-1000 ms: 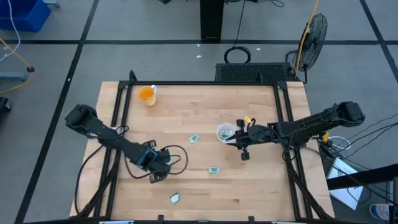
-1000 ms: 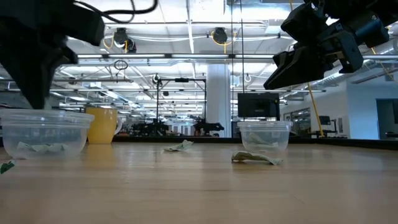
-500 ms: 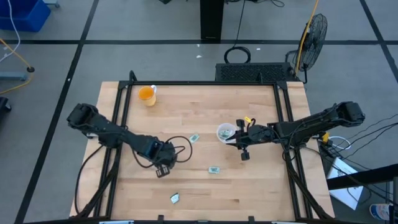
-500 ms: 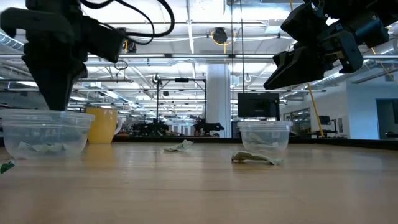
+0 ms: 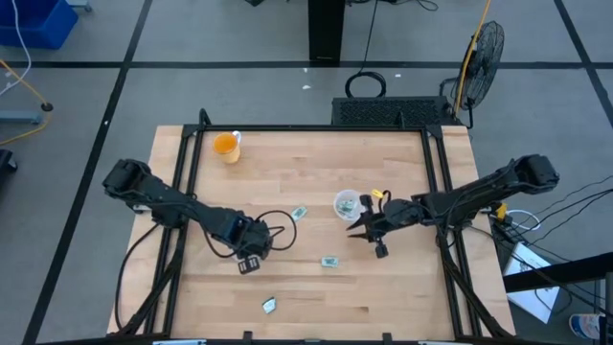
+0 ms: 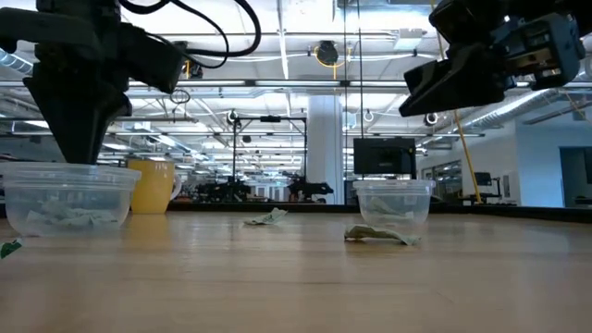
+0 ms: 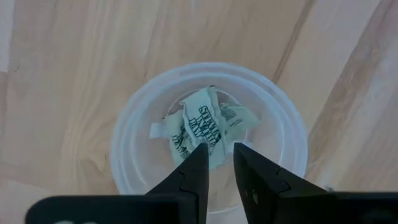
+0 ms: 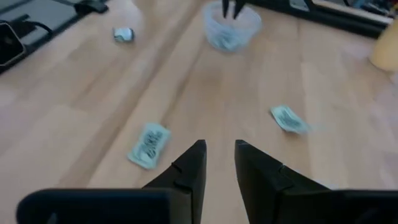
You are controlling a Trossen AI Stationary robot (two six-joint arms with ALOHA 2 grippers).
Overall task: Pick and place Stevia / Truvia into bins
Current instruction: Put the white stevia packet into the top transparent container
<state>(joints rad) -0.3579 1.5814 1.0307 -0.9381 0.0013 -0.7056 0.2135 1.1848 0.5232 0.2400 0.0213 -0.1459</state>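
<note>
Lifting straight up looked best for the left jaws, which hung slightly open and empty over the near-left bin where Stevia packets lay. Earlier they were shut. Farther right, the right jaws, slightly open and empty, had moved nearer a loose packet.

- Left cup: from above, hidden beneath the left gripper; rim cut at the edge in the left wrist view.
- Sachets in left cup: crumpled, overlapping; count cannot be told.
- Sachet by the surface's near edge: cut off in the low view.
- Sachets in right cup: too small to count.
</note>
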